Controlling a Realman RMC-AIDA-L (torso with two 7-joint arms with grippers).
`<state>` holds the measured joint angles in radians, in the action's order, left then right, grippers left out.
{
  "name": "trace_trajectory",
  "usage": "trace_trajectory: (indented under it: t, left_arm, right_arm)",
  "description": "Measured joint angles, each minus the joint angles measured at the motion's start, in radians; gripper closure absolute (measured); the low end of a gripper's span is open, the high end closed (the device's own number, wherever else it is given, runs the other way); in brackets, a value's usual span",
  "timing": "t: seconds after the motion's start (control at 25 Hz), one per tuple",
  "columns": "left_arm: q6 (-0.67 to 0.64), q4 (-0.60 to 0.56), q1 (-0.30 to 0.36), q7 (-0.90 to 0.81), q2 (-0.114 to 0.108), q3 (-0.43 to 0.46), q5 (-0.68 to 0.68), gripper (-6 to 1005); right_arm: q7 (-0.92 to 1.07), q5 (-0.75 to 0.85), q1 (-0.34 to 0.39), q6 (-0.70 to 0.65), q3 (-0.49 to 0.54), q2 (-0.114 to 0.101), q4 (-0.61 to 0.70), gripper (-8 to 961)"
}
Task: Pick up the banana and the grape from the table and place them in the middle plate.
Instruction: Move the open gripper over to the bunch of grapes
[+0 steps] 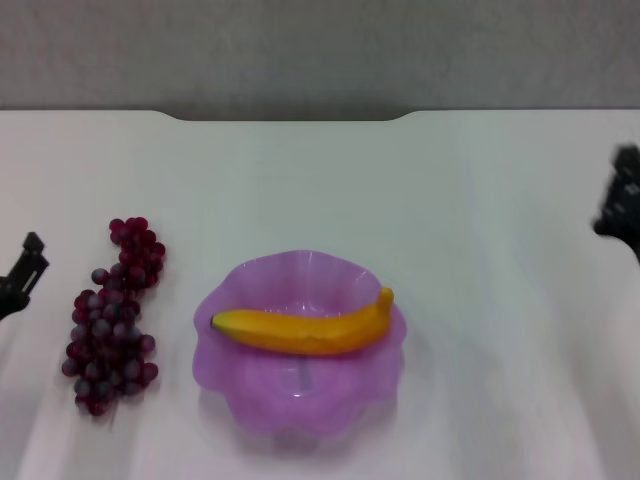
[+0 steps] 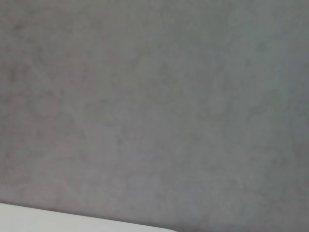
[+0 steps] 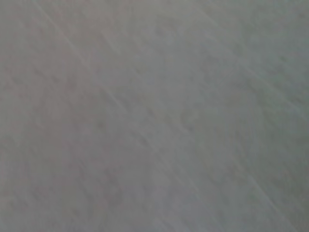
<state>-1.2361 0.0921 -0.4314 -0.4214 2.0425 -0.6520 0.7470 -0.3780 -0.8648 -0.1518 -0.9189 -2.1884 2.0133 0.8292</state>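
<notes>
Your smooth curved banana [image 1: 305,331] lies across the scalloped translucent purple middle plate [image 1: 262,400], the knobbly grape [image 1: 112,318] bunch sits on bare white worktop [image 1: 480,220] near the left pincer [image 1: 22,275], and the right pincer [image 1: 622,205] hangs at the right edge.

A plain grey wall [image 1: 300,50] stands behind the far edge.

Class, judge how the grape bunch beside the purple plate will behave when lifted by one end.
The grape bunch is long and made of many small beads, so it probably droops. Its round grapes look smooth, perhaps slippery. Lying flat on the table, it seems unlikely to roll.
</notes>
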Motion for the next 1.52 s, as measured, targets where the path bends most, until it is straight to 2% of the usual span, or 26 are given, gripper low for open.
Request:
trace_trajectory:
  t: [0.2, 0.36, 0.52, 0.6, 0.88, 1.12, 1.24, 1.36, 1.48, 1.52]
  left_arm:
    - [0.006, 0.000, 0.003, -0.025, -0.005, 0.000, 0.093, 138]
    - [0.050, -0.006, 0.004, -0.052, -0.009, -0.001, 0.154, 138]
    - [0.094, -0.046, 0.010, -0.148, -0.021, -0.002, 0.241, 138]
    - [0.117, -0.115, 0.025, -0.232, -0.020, -0.003, 0.311, 138]
    - [0.199, -0.495, 0.105, -0.676, 0.003, -0.011, 0.644, 137]
    - [0.215, -0.667, 0.129, -0.872, 0.010, -0.028, 0.772, 136]
    - [0.229, -0.743, 0.146, -0.957, 0.010, -0.110, 0.789, 135]
    - [0.303, -0.875, 0.185, -1.073, 0.007, -0.276, 0.823, 135]
    - [0.407, -1.043, 0.227, -1.237, 0.004, -0.438, 0.925, 134]
    - [0.421, -1.084, 0.236, -1.278, 0.005, -0.465, 0.956, 134]
  right_arm:
    - [0.040, -0.030, 0.018, -0.002, -0.034, -0.003, -0.080, 932]
    - [0.051, -0.030, 0.020, 0.006, -0.084, -0.006, -0.076, 931]
    - [0.045, -0.031, 0.009, 0.059, -0.095, -0.008, -0.073, 931]
    - [0.045, -0.031, 0.005, 0.091, -0.094, -0.008, -0.076, 931]
    - [0.045, -0.031, -0.008, 0.136, -0.087, -0.009, -0.085, 931]
    - [0.050, -0.031, -0.028, 0.175, -0.087, -0.009, -0.092, 930]
    - [0.052, -0.040, -0.041, 0.194, -0.086, -0.008, -0.103, 930]
    - [0.052, -0.044, -0.048, 0.205, -0.086, -0.008, -0.111, 930]
    - [0.053, -0.044, -0.052, 0.218, -0.086, -0.008, -0.114, 929]
    - [0.054, -0.043, -0.052, 0.221, -0.086, -0.008, -0.114, 929]
